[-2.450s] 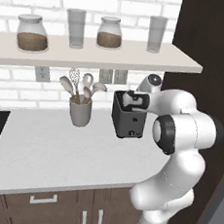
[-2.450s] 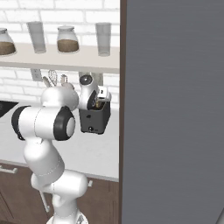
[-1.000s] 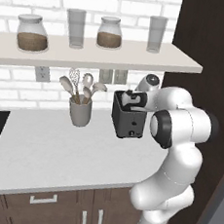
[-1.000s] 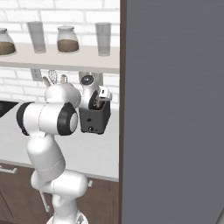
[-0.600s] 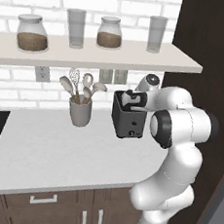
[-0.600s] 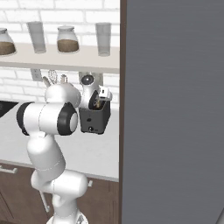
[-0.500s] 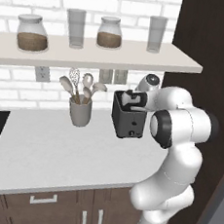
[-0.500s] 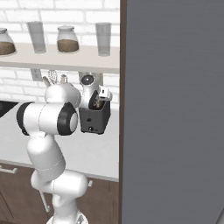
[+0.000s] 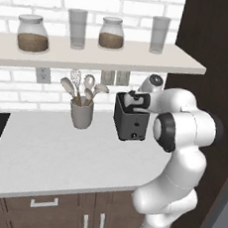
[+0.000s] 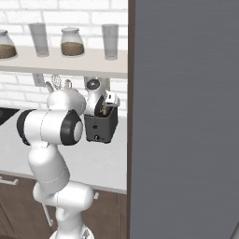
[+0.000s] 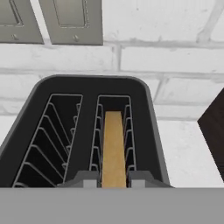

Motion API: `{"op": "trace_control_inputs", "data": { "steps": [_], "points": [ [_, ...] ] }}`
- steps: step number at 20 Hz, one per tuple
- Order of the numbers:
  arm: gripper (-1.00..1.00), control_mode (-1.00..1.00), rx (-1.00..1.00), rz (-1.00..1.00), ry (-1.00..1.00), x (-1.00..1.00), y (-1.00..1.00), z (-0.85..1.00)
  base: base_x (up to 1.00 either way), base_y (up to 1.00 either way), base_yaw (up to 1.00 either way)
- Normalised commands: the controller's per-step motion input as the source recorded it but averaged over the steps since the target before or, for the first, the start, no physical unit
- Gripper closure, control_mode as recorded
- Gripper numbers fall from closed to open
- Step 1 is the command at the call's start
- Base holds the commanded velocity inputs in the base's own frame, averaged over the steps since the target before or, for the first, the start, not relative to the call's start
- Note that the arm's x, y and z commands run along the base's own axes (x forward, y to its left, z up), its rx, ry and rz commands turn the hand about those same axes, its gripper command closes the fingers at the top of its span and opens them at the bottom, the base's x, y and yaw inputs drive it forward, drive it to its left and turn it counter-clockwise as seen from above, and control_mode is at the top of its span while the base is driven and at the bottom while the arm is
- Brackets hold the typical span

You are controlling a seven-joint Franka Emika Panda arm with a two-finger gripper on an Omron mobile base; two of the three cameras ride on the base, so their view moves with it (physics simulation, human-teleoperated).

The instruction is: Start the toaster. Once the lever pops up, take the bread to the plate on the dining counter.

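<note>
The gripper [image 11: 113, 184] has shifted slightly toward the wall at the toaster's top and now holds steady. The fingertips [image 11: 87, 180] sit narrowly either side of the bread [image 11: 113, 148], which stands directly ahead in the slot. Looks set for the lift-out.

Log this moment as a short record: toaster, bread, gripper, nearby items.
toaster: dark, two-slot, on the wall counter against the brick backsplash
bread: upright in the right-hand slot as the hand view shows it; other slot empty
gripper: over the toaster top, fingertips either side of the bread's edge; contact unclear
utensil crock: left of the toaster, apart
shelf: two jars, two glasses
</note>
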Motion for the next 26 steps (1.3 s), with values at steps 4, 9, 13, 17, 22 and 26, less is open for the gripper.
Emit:
{"op": "trace_control_inputs", "data": {
  "steps": [4,9,13,17,22,26],
  "points": [
    [1.00,-1.00,0.00,0.00,-0.04,-0.11,-0.03,0.51,0.00,0.00,0.00],
    [1.00,-1.00,0.00,0.00,-0.05,-0.17,0.00,0.40,0.00,0.00,0.00],
    [1.00,-1.00,0.00,0.00,-0.04,-0.19,0.00,0.48,0.00,0.00,0.00],
    [1.00,-1.00,0.00,0.00,-0.06,-0.14,0.00,0.48,0.00,0.00,0.00],
    [1.00,-1.00,0.00,0.00,-0.05,-0.22,0.00,0.25,0.00,0.00,0.00],
    [1.00,-1.00,0.00,0.00,-0.07,-0.32,0.00,0.16,0.00,0.00,0.00]
  ]
}}
